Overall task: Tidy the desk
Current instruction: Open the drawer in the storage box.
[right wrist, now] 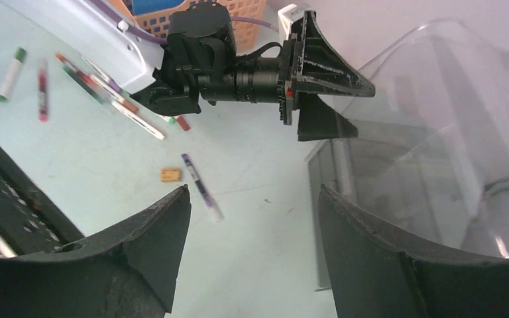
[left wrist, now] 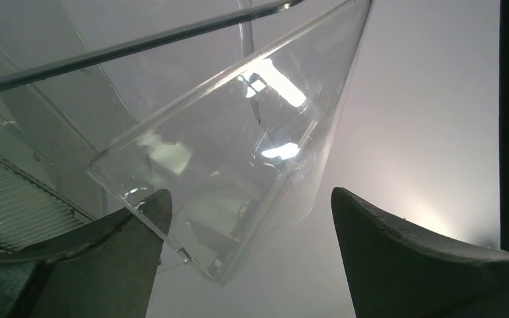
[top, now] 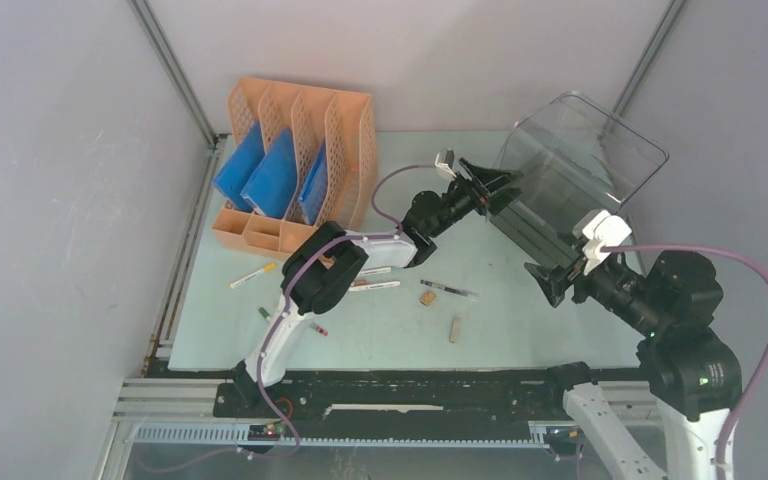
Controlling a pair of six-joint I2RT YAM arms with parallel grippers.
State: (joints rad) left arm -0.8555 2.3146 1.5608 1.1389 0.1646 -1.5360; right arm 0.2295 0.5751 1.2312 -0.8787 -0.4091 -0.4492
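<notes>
The pale green desk [top: 520,320] carries loose pens and small erasers. A clear plastic drawer box [top: 575,165] stands tilted at the back right. My left gripper [top: 507,186] is raised at the box's left side and is open; in the left wrist view [left wrist: 249,195] the box's lower corner [left wrist: 219,271] sits between the fingers, close to the left one. My right gripper [top: 547,284] is open at the box's front lower edge, with the desk in view between its fingers [right wrist: 253,192]. A purple pen [right wrist: 199,185] and a small cork-coloured block [right wrist: 170,174] lie just ahead of it.
An orange perforated file rack [top: 345,150] with blue folders [top: 272,180] stands at the back left. Pens lie scattered near the left arm [top: 375,285], with a white marker [top: 251,276] and a beige eraser [top: 455,328]. Grey walls close in both sides.
</notes>
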